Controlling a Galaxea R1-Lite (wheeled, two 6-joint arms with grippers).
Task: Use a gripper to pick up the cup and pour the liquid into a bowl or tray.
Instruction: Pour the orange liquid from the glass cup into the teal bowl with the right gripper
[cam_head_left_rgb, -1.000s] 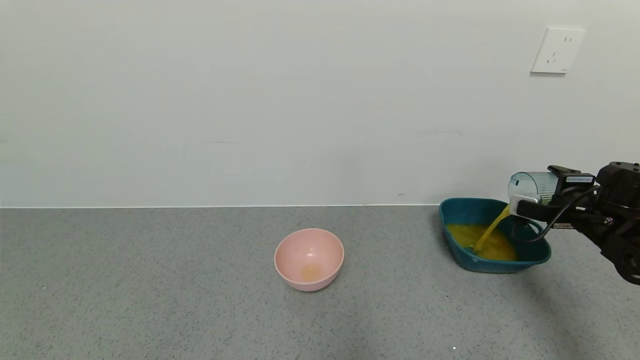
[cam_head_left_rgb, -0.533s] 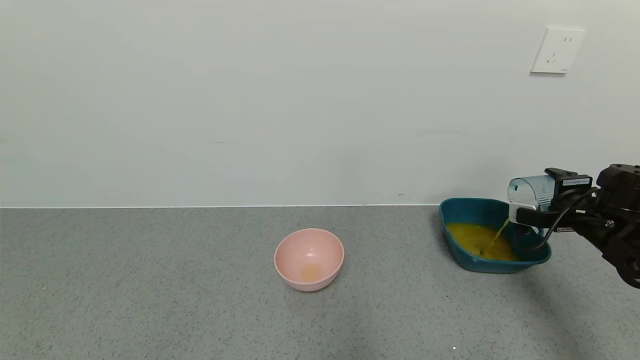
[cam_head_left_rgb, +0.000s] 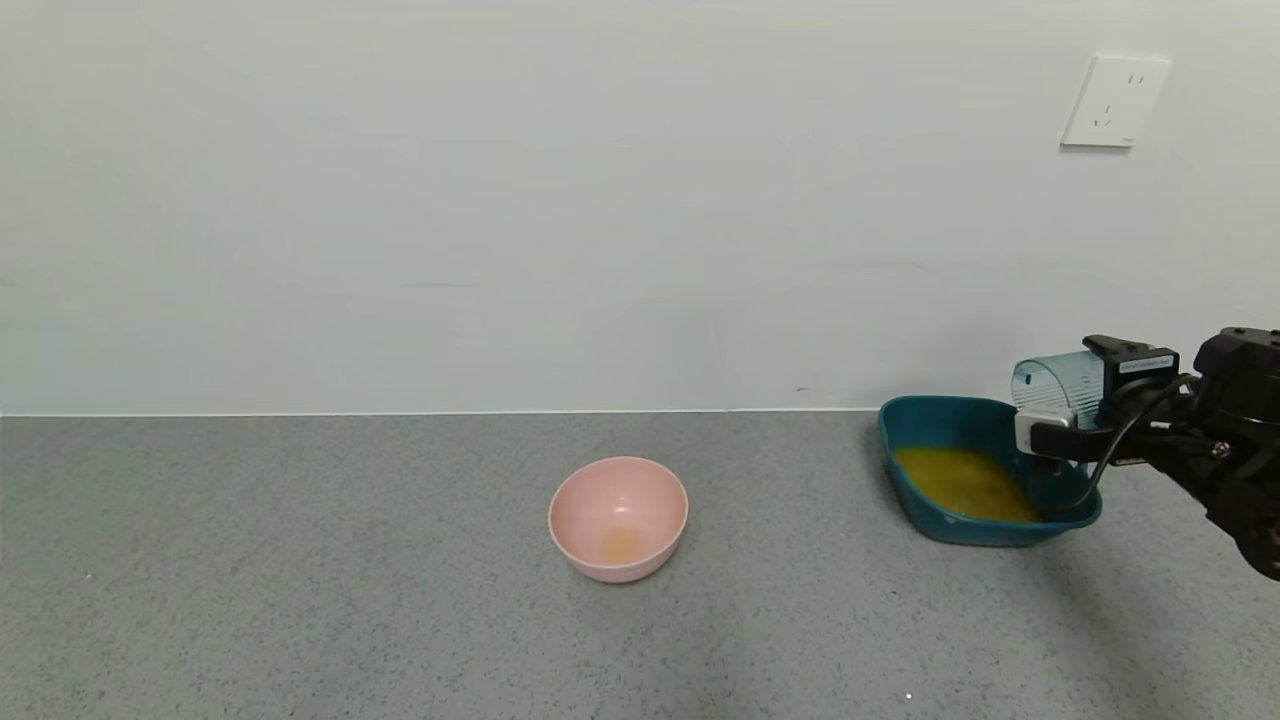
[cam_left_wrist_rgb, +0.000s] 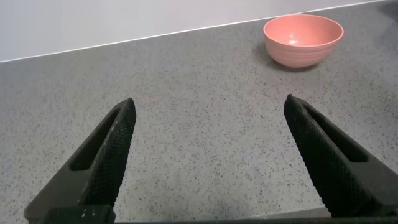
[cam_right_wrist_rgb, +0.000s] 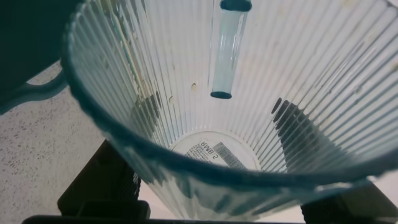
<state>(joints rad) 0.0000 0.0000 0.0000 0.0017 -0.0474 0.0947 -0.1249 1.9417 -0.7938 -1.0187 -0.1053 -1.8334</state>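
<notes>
Head view: the right gripper (cam_head_left_rgb: 1068, 420) grasps the cup (cam_head_left_rgb: 1058, 382), tipped on its side above the near end of the teal tray (cam_head_left_rgb: 945, 530), where the orange liquid (cam_head_left_rgb: 960, 483) pools just below; a pink bowl (cam_head_left_rgb: 618, 518) sits well apart.

Left wrist view: the left gripper (cam_left_wrist_rgb: 208, 155) hangs released above the counter (cam_left_wrist_rgb: 199, 112).

Right wrist view: the ribbed cup, drained, fills the frame.

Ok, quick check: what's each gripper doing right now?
Left gripper: open, holding nothing, above the counter.
Right gripper: shut on the cup, tipped over the tray.
</notes>
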